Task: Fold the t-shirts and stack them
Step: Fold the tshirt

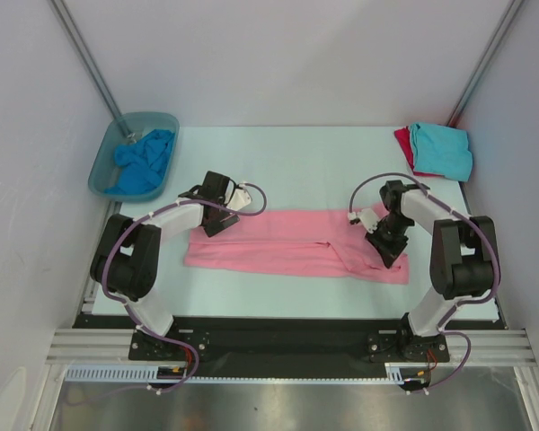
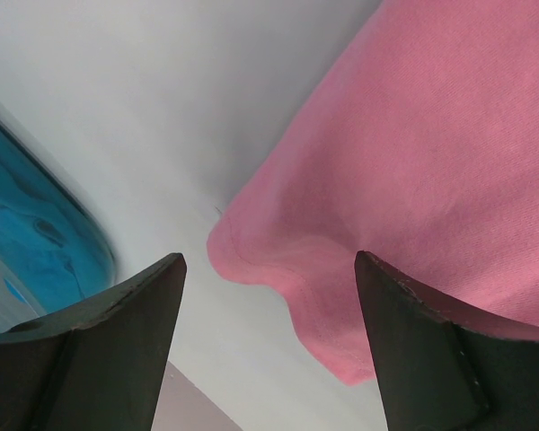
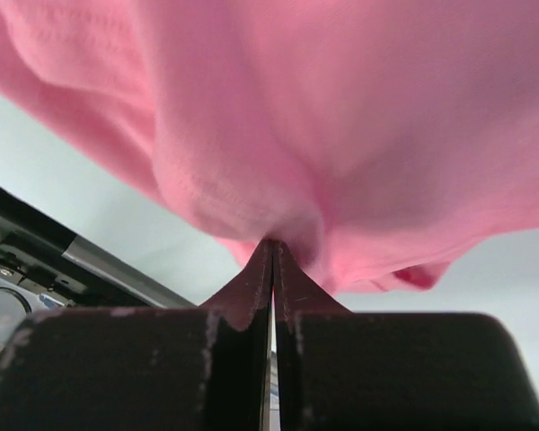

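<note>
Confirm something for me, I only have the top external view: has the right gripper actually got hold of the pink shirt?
Observer: Yes. On the right wrist view the right gripper is shut, with a fold of the pink t-shirt pinched at its tips.
Operator: And the left one?
Observer: On the left wrist view the left gripper is open and holds nothing; a corner of the shirt shows in the gap between its fingers.
</note>
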Robot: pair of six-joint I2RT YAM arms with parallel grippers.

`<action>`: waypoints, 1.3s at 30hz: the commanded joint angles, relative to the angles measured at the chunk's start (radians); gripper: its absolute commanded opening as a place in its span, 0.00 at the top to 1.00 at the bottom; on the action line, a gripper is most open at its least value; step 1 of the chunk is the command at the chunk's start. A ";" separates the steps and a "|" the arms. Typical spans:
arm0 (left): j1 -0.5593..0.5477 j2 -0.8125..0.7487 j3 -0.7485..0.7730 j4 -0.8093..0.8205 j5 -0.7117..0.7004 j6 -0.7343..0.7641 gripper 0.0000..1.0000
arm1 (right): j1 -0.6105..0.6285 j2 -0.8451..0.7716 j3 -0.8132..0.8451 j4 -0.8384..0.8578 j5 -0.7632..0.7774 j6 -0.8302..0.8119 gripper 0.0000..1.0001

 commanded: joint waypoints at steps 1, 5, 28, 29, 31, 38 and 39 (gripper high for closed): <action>-0.004 -0.024 -0.006 0.003 -0.019 0.024 0.18 | 0.008 -0.076 -0.033 -0.039 -0.007 -0.027 1.00; -0.004 -0.033 -0.003 -0.001 -0.022 0.027 0.18 | 0.021 -0.116 -0.051 -0.053 0.007 -0.026 1.00; -0.006 -0.038 -0.011 -0.007 -0.019 0.001 0.18 | 0.452 -0.365 -0.301 0.413 0.235 0.049 0.71; -0.006 -0.038 -0.011 -0.007 -0.019 -0.001 0.18 | 0.460 -0.357 -0.303 0.423 0.235 0.057 0.70; -0.006 -0.038 -0.012 -0.009 -0.017 -0.004 0.18 | 0.486 -0.356 -0.300 0.455 0.238 0.066 0.69; -0.006 -0.033 -0.016 -0.007 -0.016 -0.007 0.18 | 0.564 -0.354 -0.291 0.516 0.260 0.069 0.67; -0.006 -0.031 -0.016 -0.007 -0.017 -0.009 0.18 | 0.574 -0.352 -0.288 0.515 0.261 0.069 0.67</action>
